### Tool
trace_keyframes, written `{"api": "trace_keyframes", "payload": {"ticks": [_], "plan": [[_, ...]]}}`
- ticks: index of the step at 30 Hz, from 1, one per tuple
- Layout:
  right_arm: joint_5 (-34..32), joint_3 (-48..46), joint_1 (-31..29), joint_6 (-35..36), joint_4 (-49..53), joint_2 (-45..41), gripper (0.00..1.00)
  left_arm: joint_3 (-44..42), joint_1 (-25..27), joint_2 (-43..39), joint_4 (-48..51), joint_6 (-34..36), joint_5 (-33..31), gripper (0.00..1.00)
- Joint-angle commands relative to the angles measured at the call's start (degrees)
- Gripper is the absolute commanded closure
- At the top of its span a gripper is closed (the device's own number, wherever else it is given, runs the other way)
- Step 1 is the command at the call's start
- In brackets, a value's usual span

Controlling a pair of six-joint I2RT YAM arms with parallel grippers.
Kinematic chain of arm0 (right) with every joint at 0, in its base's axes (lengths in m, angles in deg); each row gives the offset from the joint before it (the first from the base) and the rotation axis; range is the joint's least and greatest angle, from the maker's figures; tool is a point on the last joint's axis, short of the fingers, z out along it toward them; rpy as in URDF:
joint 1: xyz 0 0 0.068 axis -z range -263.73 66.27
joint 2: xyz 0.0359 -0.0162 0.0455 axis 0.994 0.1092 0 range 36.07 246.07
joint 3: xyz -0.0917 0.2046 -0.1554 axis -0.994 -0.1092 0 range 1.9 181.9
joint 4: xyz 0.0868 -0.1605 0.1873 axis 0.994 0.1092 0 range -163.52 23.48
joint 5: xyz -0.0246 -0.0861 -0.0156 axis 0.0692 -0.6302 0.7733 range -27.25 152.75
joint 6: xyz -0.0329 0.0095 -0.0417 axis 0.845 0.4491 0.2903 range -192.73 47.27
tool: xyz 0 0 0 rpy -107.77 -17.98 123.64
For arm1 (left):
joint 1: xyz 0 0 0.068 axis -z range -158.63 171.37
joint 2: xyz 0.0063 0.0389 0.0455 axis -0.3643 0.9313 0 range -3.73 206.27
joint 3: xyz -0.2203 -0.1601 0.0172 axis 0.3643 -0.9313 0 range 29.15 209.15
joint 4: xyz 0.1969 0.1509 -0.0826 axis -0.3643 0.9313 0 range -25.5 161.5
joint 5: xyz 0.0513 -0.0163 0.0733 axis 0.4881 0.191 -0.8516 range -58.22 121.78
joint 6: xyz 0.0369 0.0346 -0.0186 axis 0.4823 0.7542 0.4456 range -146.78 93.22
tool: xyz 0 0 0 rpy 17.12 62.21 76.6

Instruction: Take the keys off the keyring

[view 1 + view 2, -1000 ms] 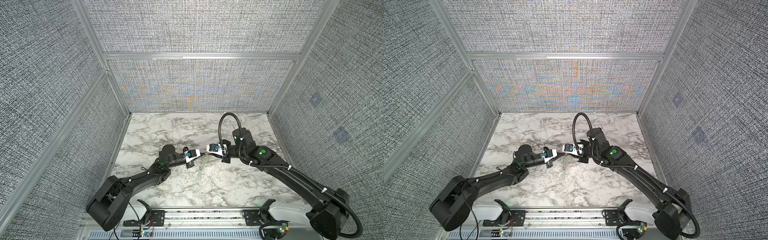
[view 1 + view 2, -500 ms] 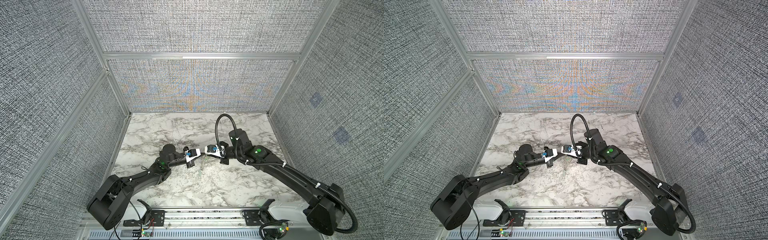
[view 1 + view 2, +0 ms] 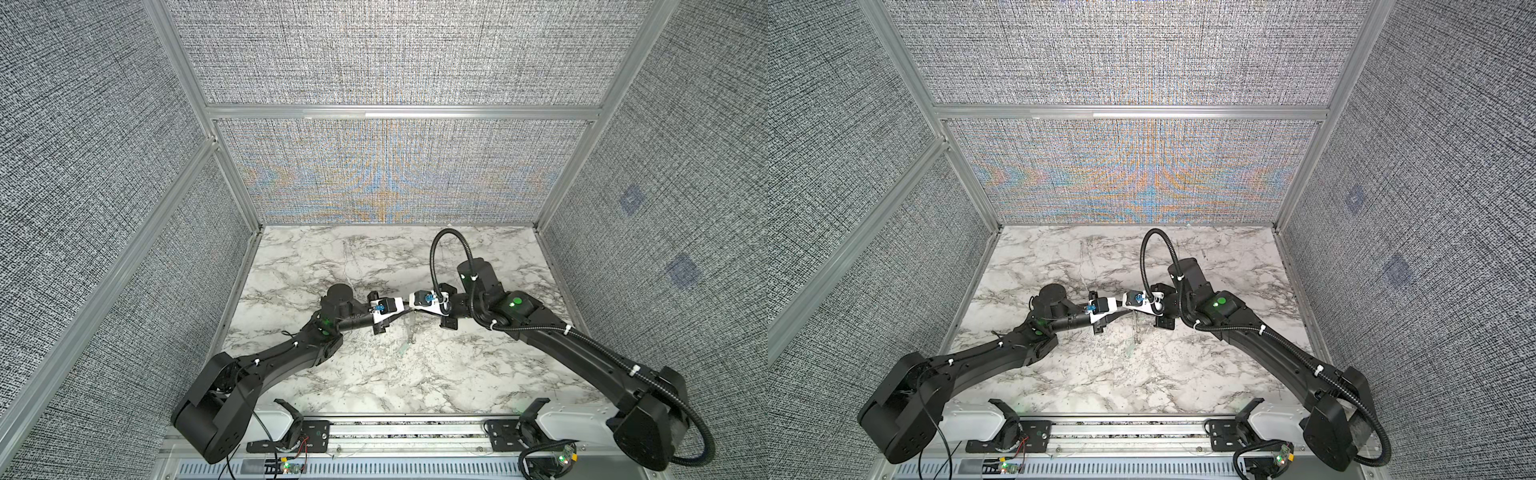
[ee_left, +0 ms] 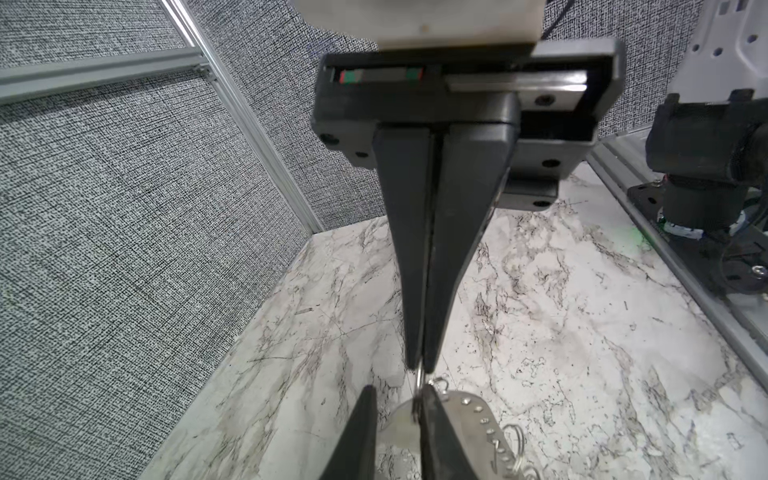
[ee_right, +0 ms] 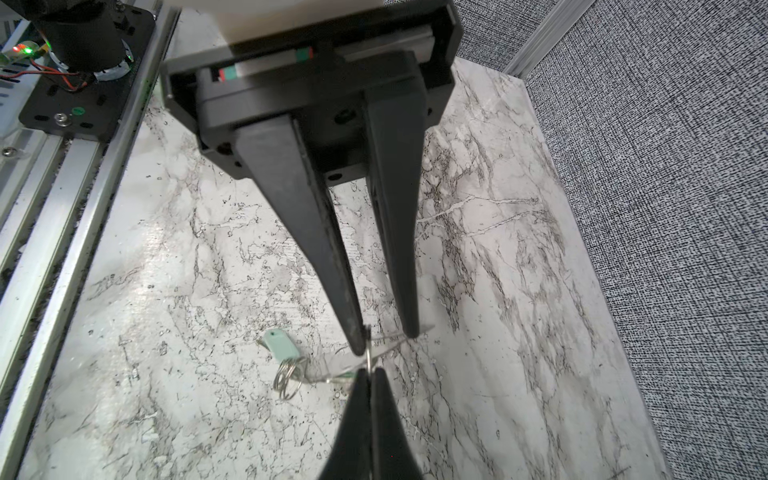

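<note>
Hanging mid-table, the keyring is clamped in the right gripper, jaws together on it; the left gripper is held just left, jaws apart. Ring and keys could be dropped by a sideways tug.

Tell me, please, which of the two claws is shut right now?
The right claw: its jaws are pressed together, pinching a thin ring at the tips. The left claw differs: its jaws stand clearly apart.
</note>
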Motion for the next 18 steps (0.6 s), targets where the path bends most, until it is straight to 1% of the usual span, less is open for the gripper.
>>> {"api": "trace_keyframes", "payload": {"ticks": [1, 7, 13, 18], "plan": [[0.8, 0.79, 0.0, 0.87, 1.25, 0.19, 1.0, 0.34, 0.01, -0.41, 2.34, 2.68, 1.25, 0.81], [1.15, 1.07, -0.01, 0.61, 0.88, 0.58, 1.0, 0.15, 0.27, 0.32, 1.02, 1.5, 2.21, 0.85], [1.33, 1.25, 0.03, 0.58, 0.85, 0.64, 1.0, 0.07, 0.27, 0.9, -0.01, 0.96, 2.01, 0.85], [1.37, 1.07, 0.05, 0.17, 0.03, 0.4, 1.0, -0.71, 0.27, 1.16, -3.05, -0.45, 1.92, 1.0]]}}
